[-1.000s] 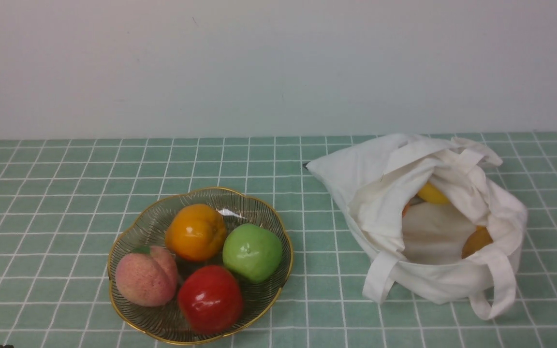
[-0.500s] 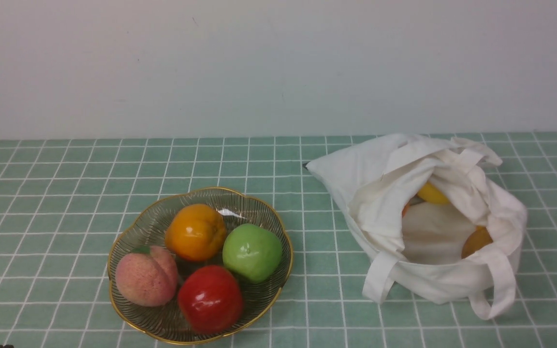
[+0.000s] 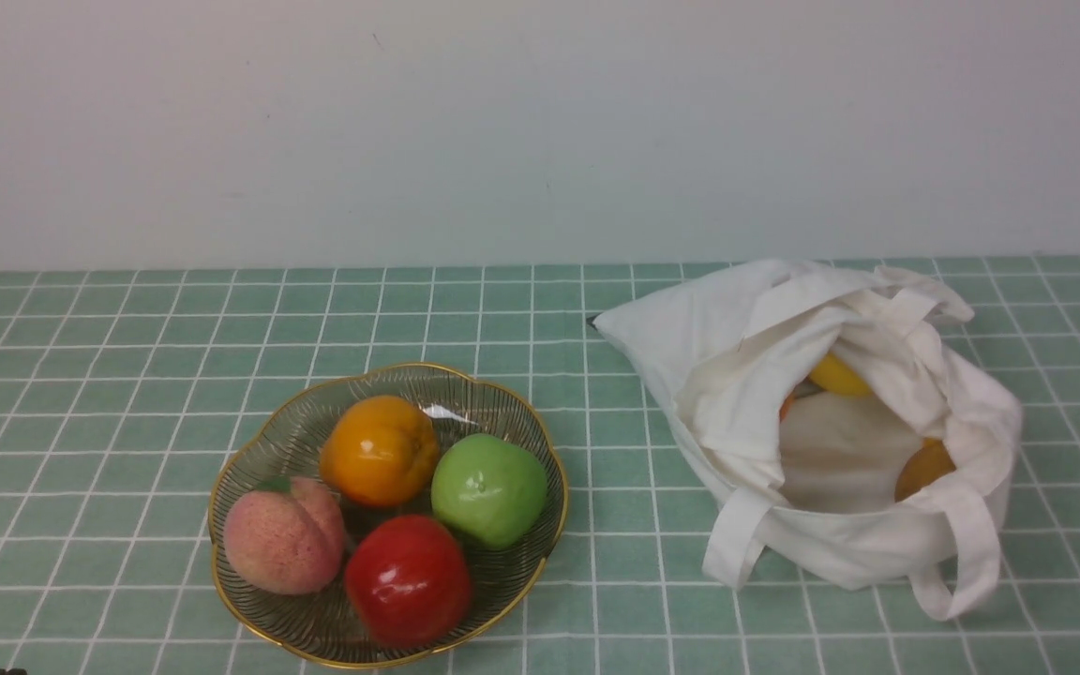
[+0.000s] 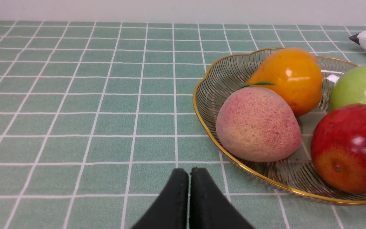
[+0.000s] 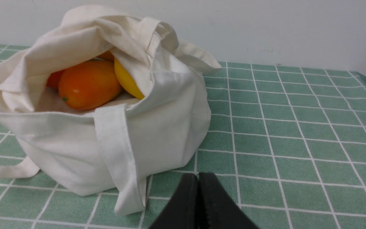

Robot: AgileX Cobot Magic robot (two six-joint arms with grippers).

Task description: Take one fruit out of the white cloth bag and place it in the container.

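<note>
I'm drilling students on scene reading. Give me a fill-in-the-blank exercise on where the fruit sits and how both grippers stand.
1. The peach lies in the wire ____, touching the red apple.
2. The left gripper is ____.
3. The right gripper is shut, holding ____.
4. The fruit beside the orange and the red apple is ____ in colour.

Missing words: bowl; shut; nothing; green

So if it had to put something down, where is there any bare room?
Bare cloth lies left of the bowl, behind it toward the wall, and in the strip between the bowl and the white cloth bag. The bowl is crowded: peach, orange fruit, green apple, red apple.
</note>
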